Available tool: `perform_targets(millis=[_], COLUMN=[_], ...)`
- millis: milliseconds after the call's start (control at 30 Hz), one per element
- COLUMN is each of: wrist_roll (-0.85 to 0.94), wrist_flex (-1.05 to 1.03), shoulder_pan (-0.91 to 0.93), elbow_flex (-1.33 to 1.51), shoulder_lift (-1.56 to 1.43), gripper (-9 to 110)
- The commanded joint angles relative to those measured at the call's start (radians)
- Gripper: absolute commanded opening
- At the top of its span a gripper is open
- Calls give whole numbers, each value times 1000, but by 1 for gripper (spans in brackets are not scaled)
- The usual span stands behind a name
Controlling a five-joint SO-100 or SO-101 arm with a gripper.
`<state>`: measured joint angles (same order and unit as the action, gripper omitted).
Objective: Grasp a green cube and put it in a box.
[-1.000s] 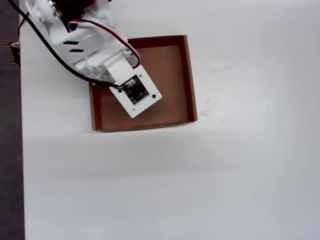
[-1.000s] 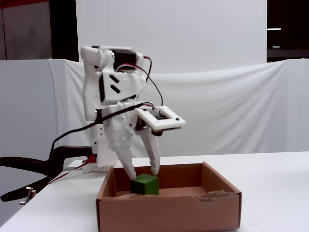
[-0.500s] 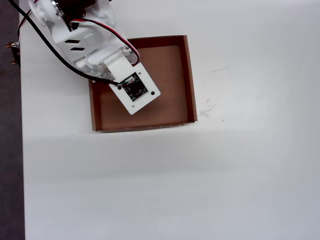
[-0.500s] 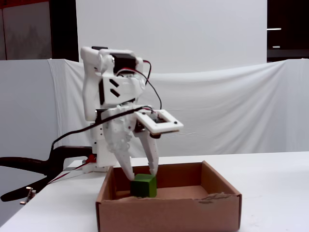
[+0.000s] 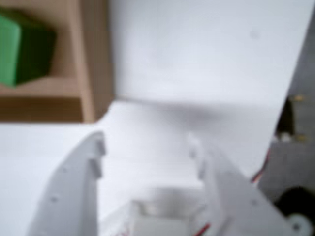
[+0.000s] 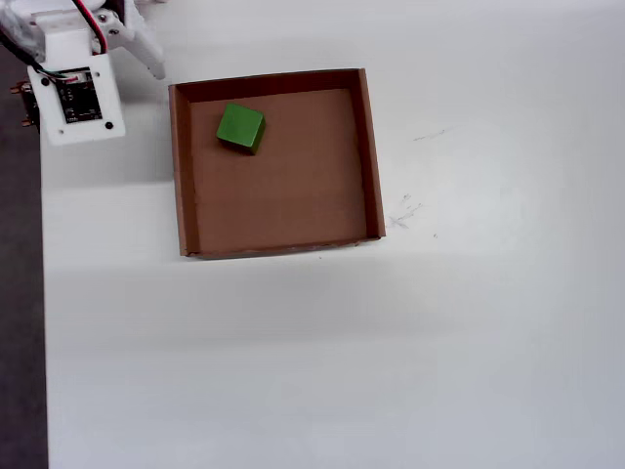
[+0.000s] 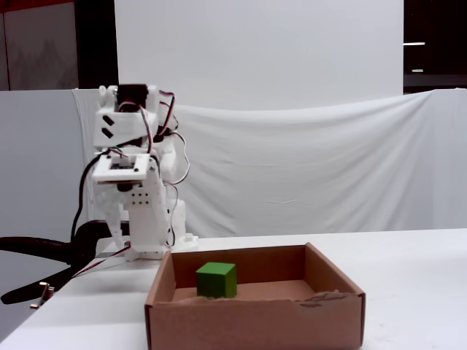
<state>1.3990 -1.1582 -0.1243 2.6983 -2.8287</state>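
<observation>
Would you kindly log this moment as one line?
green cube: in box, upper-left corner | gripper: open, empty, outside box

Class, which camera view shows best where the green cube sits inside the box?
The overhead view: the green cube lies in the box's upper-left part, all four walls visible. The fixed view shows the cube side-on. The wrist view is blurred, showing only part of it.

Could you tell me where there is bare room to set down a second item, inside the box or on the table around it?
Inside the box, most of the floor is free; only the green cube sits near one corner. The table is bare on the sides away from the arm. It is tight only by the corner next to the open pincer.
</observation>
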Motion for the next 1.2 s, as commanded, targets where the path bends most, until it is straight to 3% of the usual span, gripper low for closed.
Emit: perform_targets(millis=[0, 300, 1167], wrist_roll=[-3, -84, -133], wrist_flex=[-14, -58, -71], shoulder_pan=[37, 103, 117], elbow_flex=[63, 273, 275], shoulder_lift=[-100, -348, -354], gripper=[23, 23, 24])
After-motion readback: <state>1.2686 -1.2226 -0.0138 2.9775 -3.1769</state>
